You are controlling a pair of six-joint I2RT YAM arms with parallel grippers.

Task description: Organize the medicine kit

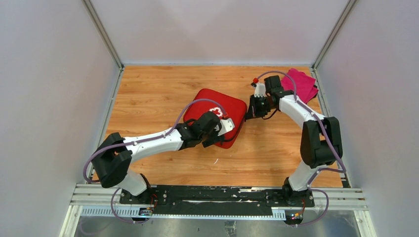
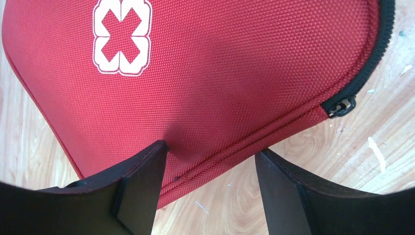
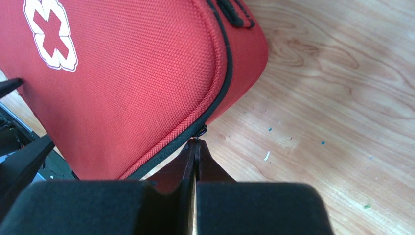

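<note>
Medicine kit (image 1: pixel 210 98) lies closed and flat near the middle of the wooden worktop (image 1: pixel 153 89), turned at an angle. It is a red woven case with a white cross (image 2: pixel 122 36) on its lid.

Only my overhead view shows both arms reaching in from either side. It also shows a folded magenta cloth (image 1: pixel 300 84) well apart in the far right corner.

The left wrist view shows the black zip (image 2: pixel 377 54) ending at a slider (image 2: pixel 342 105) by the stitched edge. There the left gripper (image 2: pixel 210 191) has its jaws spread wide astride that edge. I cannot tell whether they touch the fabric.

From the right wrist view, the right gripper (image 3: pixel 196 147) has its jaws clenched tight, tips right at the zip line on the kit's corner. Whether they pinch anything, I cannot tell.
</note>
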